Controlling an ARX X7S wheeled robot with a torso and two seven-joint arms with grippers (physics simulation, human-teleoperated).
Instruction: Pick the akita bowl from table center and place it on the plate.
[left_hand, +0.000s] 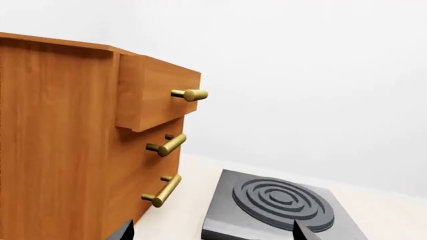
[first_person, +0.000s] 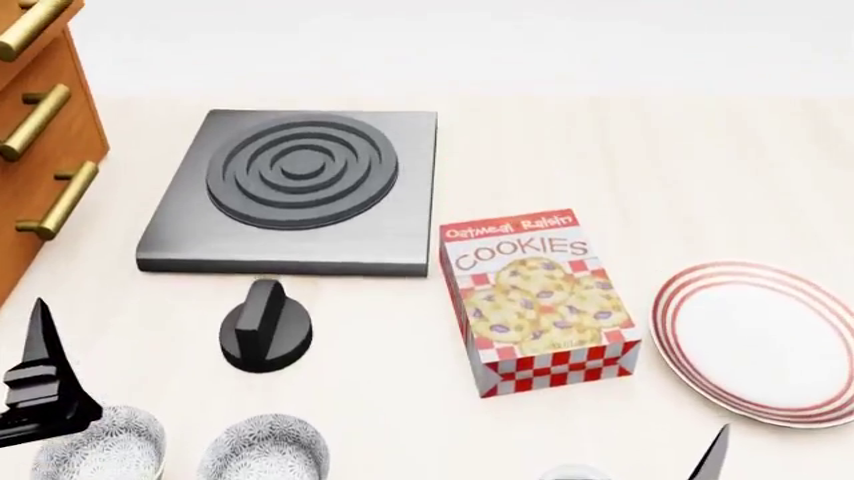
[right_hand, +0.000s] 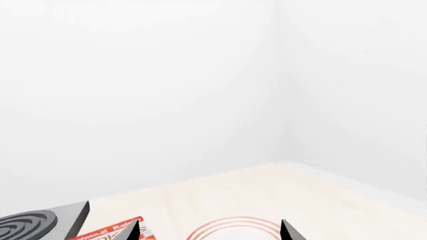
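Taking the cookie box as the marker on the pale counter: the plate with red rings lies just to its right, apart from it. Two patterned bowls sit well to the box's lower left at the near edge; the akita bowl is the one closer to the box, its twin beside it. A black knob stands left of the box, the dark burner slab up-left, almost touching it, and a wooden drawer unit beyond that. The left hand has its fingers spread apart, holding nothing; one finger shows above the twin bowl. The right hand is likewise spread, empty, near the plate.
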